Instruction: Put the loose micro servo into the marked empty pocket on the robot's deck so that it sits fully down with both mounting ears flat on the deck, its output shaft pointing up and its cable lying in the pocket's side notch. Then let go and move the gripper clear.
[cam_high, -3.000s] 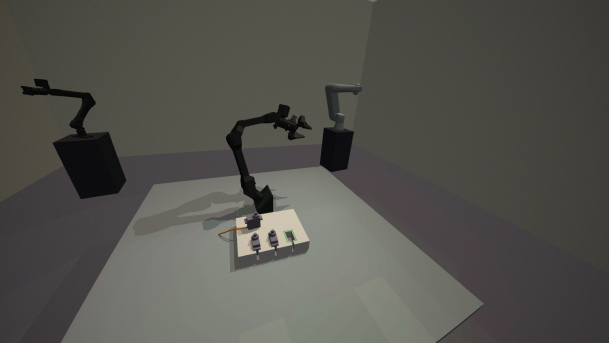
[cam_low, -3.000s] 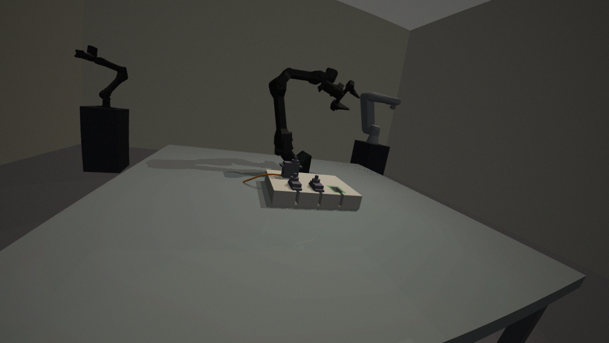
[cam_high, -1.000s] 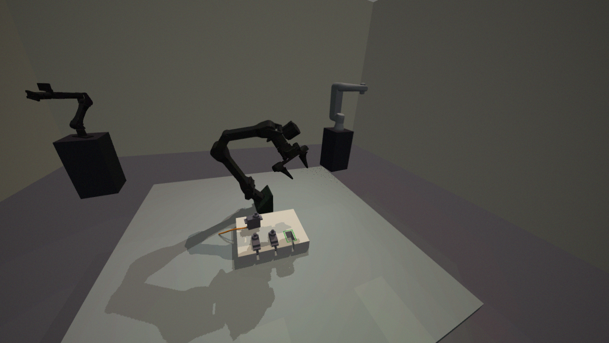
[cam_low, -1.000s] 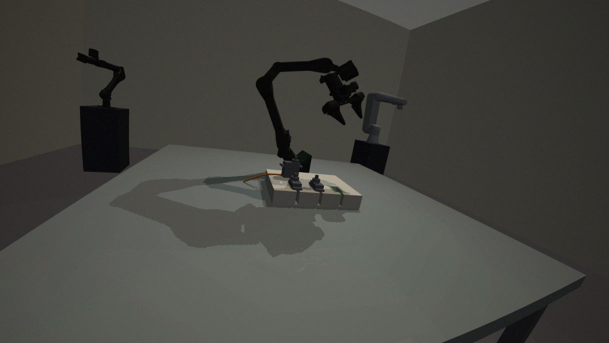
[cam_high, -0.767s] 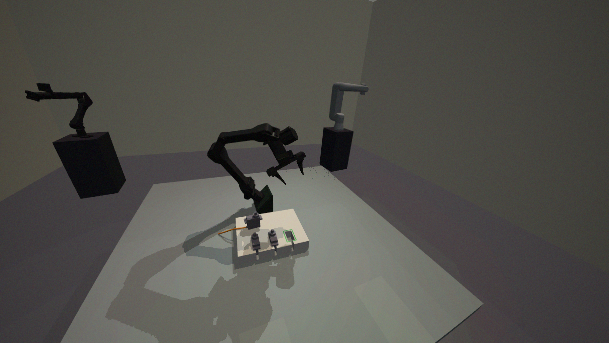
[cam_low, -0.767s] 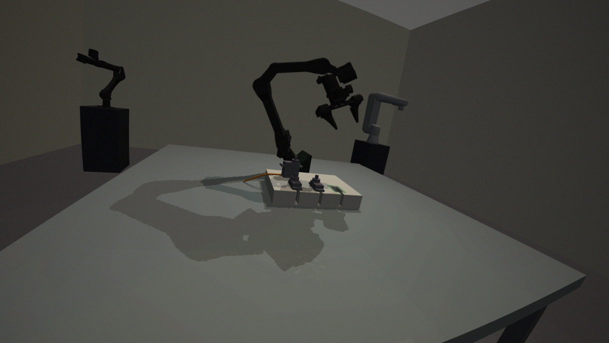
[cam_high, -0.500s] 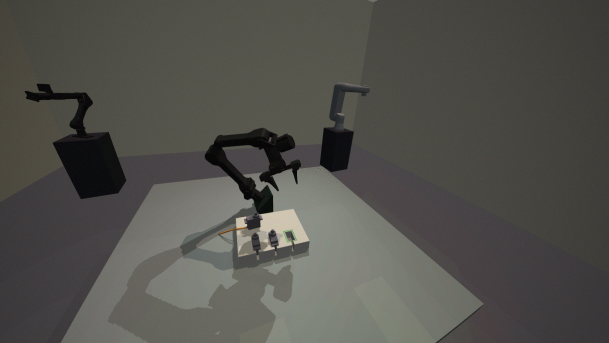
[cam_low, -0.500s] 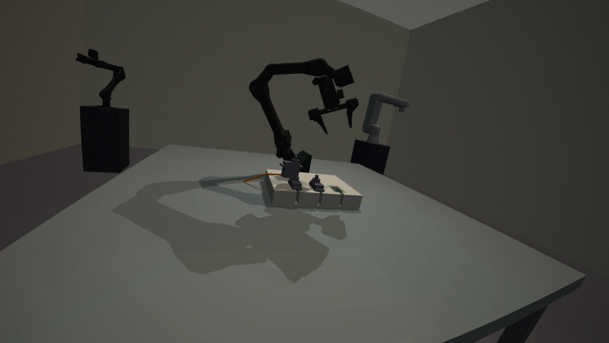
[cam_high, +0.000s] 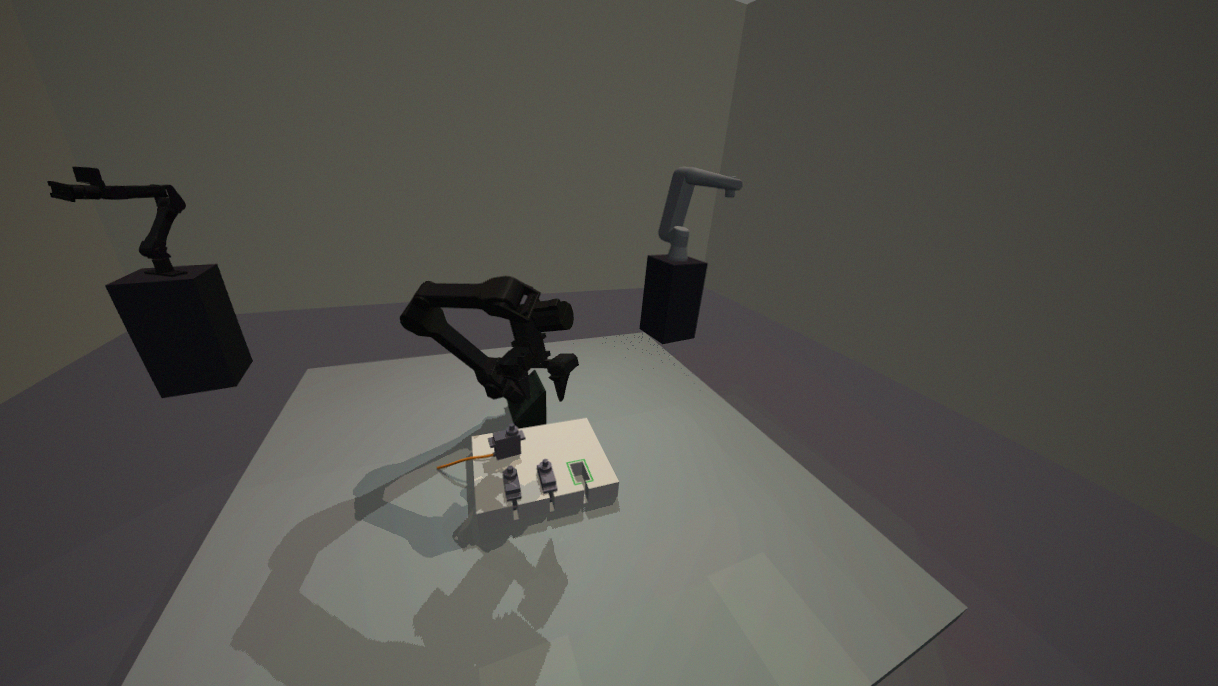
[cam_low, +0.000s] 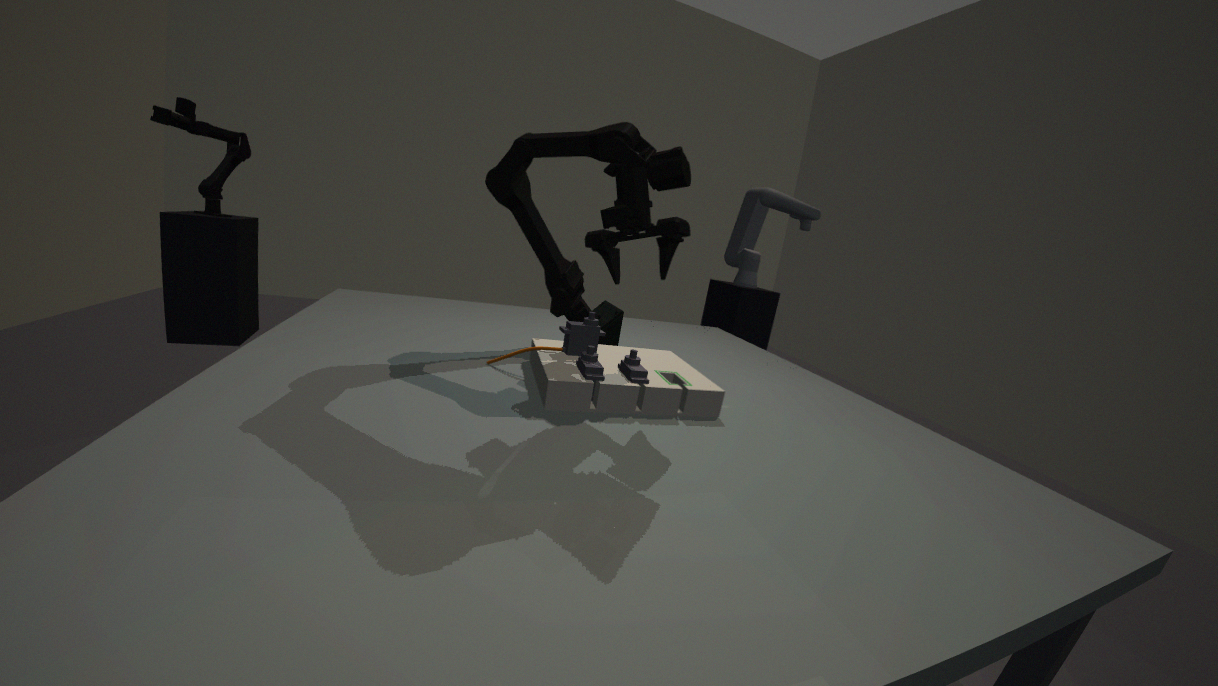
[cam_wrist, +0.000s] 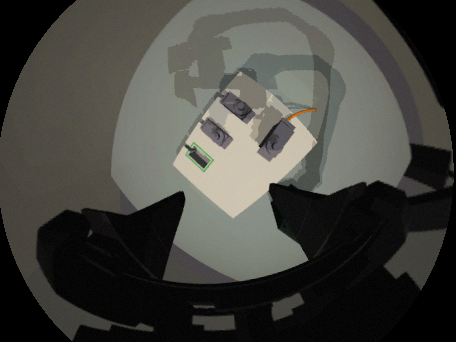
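The loose micro servo (cam_high: 509, 440) (cam_low: 583, 334) (cam_wrist: 275, 137) stands on the back left corner of the cream deck (cam_high: 562, 438) (cam_low: 703, 400) (cam_wrist: 240, 183). Its orange cable (cam_high: 460, 464) (cam_low: 511, 355) (cam_wrist: 303, 114) trails off the deck's left side. The green-outlined empty pocket (cam_high: 569, 472) (cam_low: 658, 374) (cam_wrist: 208, 165) is at the deck's front right. Two seated servos (cam_high: 511, 485) (cam_high: 546, 477) fill the pockets to its left. My gripper (cam_high: 541, 383) (cam_low: 640, 272) (cam_wrist: 227, 191) is open and empty. It points down and hangs well above the deck's back edge.
My arm's base (cam_high: 532, 404) (cam_low: 606, 319) stands just behind the deck. A black arm on a black pedestal (cam_high: 174, 328) (cam_low: 208, 276) is far left. A grey arm on a pedestal (cam_high: 673, 298) (cam_low: 739, 311) is back right. Both stand off the table.
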